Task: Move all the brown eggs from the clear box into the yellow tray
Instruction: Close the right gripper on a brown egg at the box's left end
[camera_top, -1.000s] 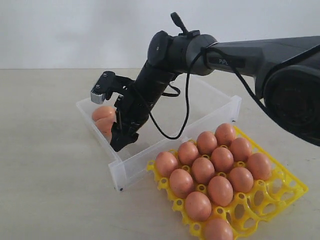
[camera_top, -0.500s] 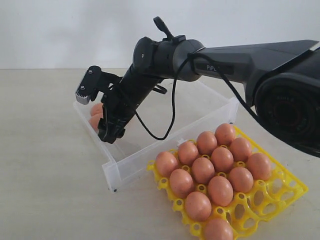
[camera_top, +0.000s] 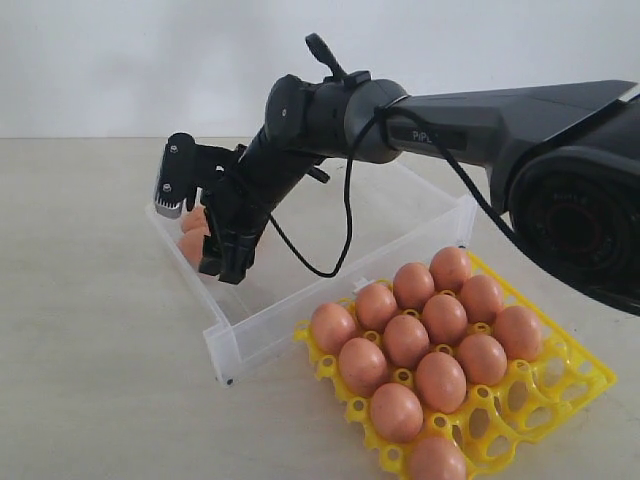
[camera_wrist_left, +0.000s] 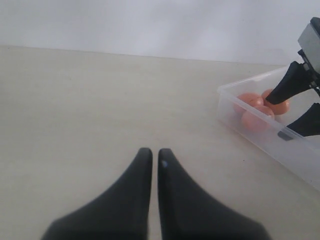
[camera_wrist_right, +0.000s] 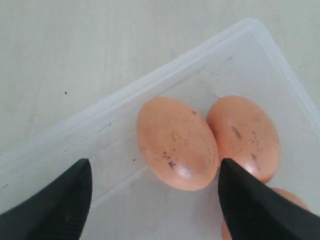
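— So, how far along is it?
— Most of the smooth, oval, orange-brown eggs (camera_top: 405, 340) already sit in the bright yellow tray (camera_top: 590, 380), a plastic lattice of round cups. Three are left, huddled in one corner of the shallow, translucent clear box (camera_top: 300, 310) on the pale bench (camera_top: 100, 350).
— And the jaws?
— The right jaws hang spread wide over that corner, straddling the nearest speckled egg (camera_wrist_right: 177, 145) and gripping nothing. The left jaws are pressed together, empty, over bare bench, well apart from the box.
— How would you take that egg?
— Lower until the tips flank its widest part, then close gently. The shell looks hard, curved and slightly shiny, so a pinch near its end would likely slip. Its neighbour (camera_wrist_right: 245, 135) touches it, and one tip sits just beside that seam, so I'd guard against nudging the neighbour. The low wall is near too: lift straight up before swinging over to a free cup.
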